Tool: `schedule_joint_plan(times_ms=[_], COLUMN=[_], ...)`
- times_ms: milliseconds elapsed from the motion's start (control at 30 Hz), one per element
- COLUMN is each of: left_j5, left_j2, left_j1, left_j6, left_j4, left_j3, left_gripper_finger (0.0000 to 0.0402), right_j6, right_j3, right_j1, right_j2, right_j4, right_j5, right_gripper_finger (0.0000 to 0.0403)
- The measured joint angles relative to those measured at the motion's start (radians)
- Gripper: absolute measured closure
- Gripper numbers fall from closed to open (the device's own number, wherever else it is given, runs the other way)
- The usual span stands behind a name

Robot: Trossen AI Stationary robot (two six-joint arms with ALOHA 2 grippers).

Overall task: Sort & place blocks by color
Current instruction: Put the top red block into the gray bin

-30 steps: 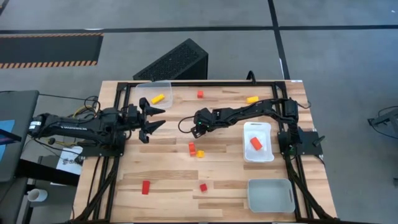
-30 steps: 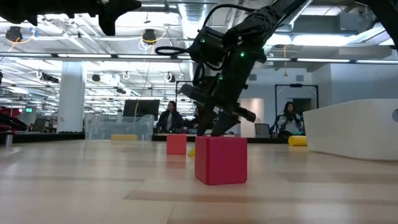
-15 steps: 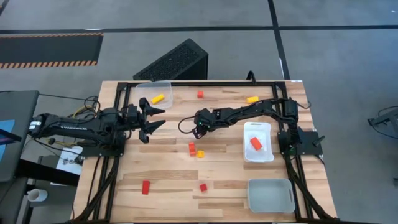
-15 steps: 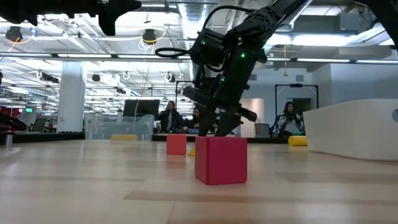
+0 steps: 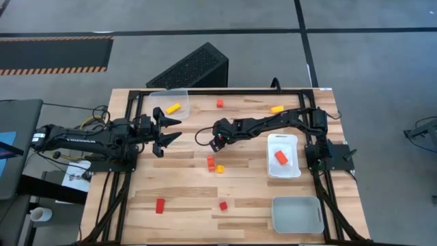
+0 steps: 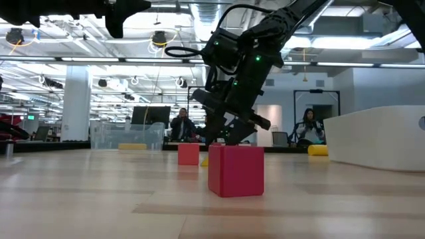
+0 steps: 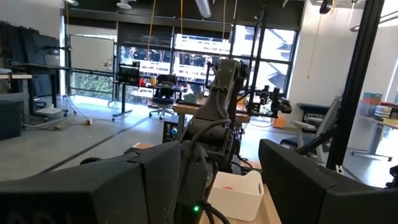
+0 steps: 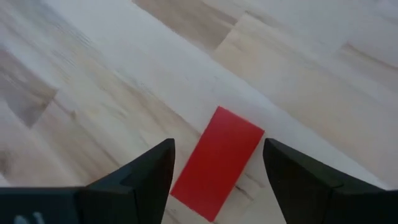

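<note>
Lining up my right arm's fingers (image 8: pixel 217 180) over a red bar block (image 8: pixel 217 163).

The fingers are spread wide and hold nothing; the block lies flat on the tabletop (image 5: pixel 184 198) between them, at a slant to the gap. My worry is that a descent from here would catch a corner and skid or twist it, since the fingers aren't squared to its sides. The right arm reaches across to mid-table, wrist tipped down. The left arm's fingers (image 5: pixel 169 129) hover parted and empty near the far-left tray (image 5: pixel 156 97).
</note>
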Motion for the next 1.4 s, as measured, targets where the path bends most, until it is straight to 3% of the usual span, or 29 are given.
schedule_joint_plan(times_ms=[967, 1267, 1400], left_j5=[-0.012, -0.011, -0.011], left_j2=[0.0, 0.0, 0.0], left_j1=[0.0, 0.0, 0.0], left_j6=[0.0, 0.0, 0.0], left_j4=[-0.003, -0.006, -0.008], left_j3=[0.0, 0.0, 0.0], left_gripper_finger=[0.0194, 0.0194, 0.0194], right_j6=[0.007, -0.095, -0.152], right_j3=[0.001, 0.001, 0.001], right_j1=[0.011, 0.034, 0.048], right_j2=[0.001, -0.005, -0.083], right_j4=[0.001, -0.002, 0.002], right_j5=[0.036, 0.008, -0.011], right_gripper_finger=[0.0132, 0.0132, 0.0133])
